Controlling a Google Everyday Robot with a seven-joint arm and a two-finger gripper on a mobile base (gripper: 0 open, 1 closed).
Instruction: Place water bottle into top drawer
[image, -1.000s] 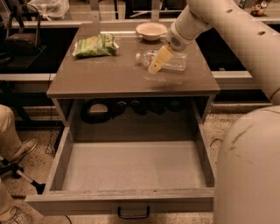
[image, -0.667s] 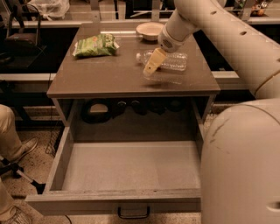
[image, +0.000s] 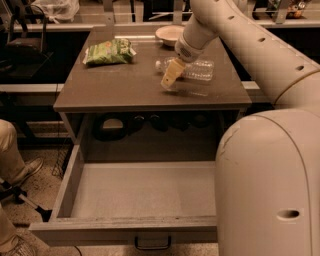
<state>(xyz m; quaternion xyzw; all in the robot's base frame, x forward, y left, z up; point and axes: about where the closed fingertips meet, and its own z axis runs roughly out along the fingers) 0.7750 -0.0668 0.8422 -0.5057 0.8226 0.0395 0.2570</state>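
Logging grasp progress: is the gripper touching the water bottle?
Cannot tell. In the camera view the gripper overlaps the lying water bottle near its cap, hiding any contact or gap.

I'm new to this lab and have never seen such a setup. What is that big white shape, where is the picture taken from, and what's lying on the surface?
The big white shape is a robot arm on a mobile base. There is one camera, looking down on the scene; where it is mounted isn't known. The arm ends in a gripper, which hangs over the grey cabinet top at the cap end of a water bottle lying on its side. Whether it grips the bottle is unclear. A green snack bag and a pale bowl also sit there. Below, the top drawer is pulled open.
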